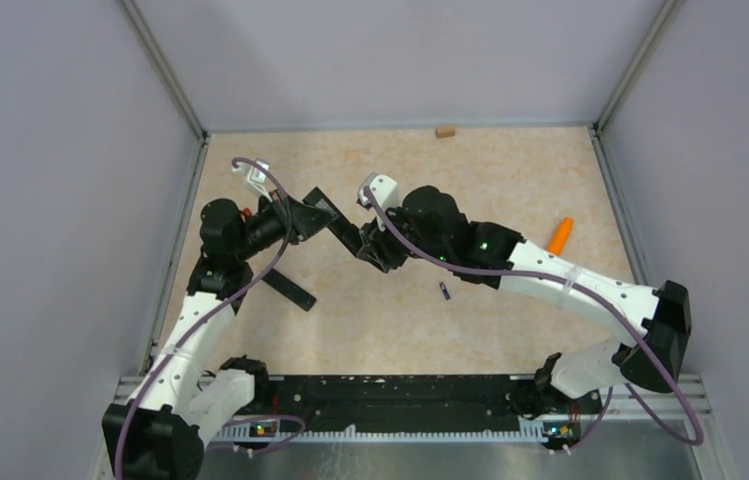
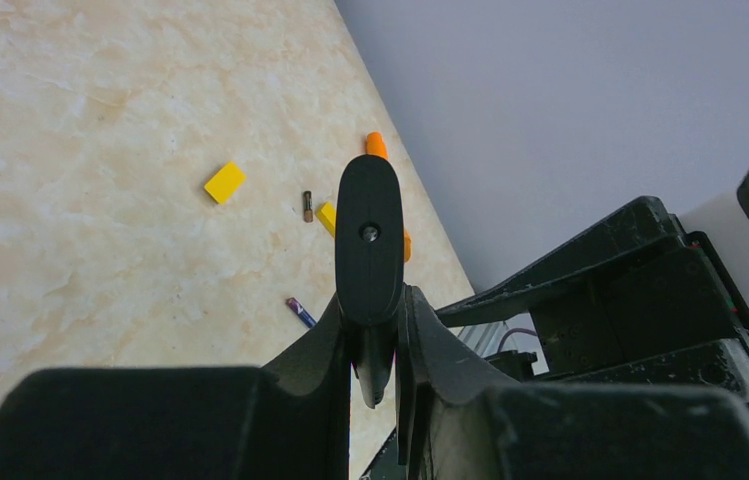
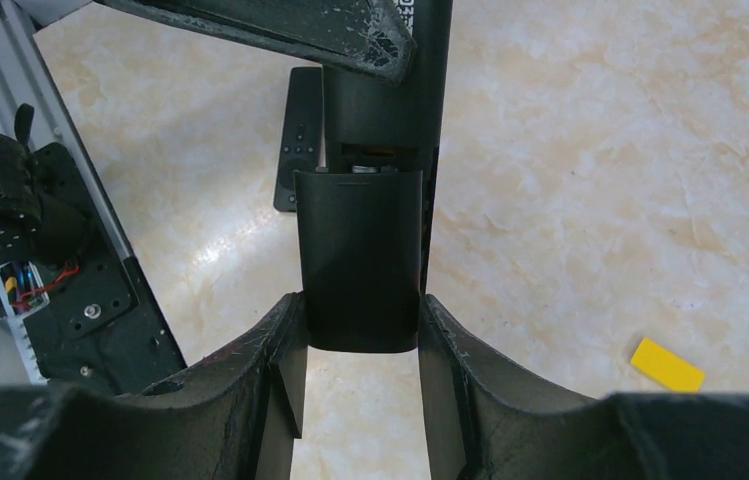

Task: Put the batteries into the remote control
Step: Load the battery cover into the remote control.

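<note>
Right gripper: jaws clamped across the battery cover, likely to slide it along the remote control.
Compartment: a slot showed just above the cover; whether cells sat inside could not be told.
Left gripper: closed tight on the remote control's other end, holding it aloft and braced against the sliding force.
Loose battery: on the table at 4 o'clock from the right gripper, not loaded.
Spare remote: flat on the table, 6 o'clock from the left gripper.
</note>
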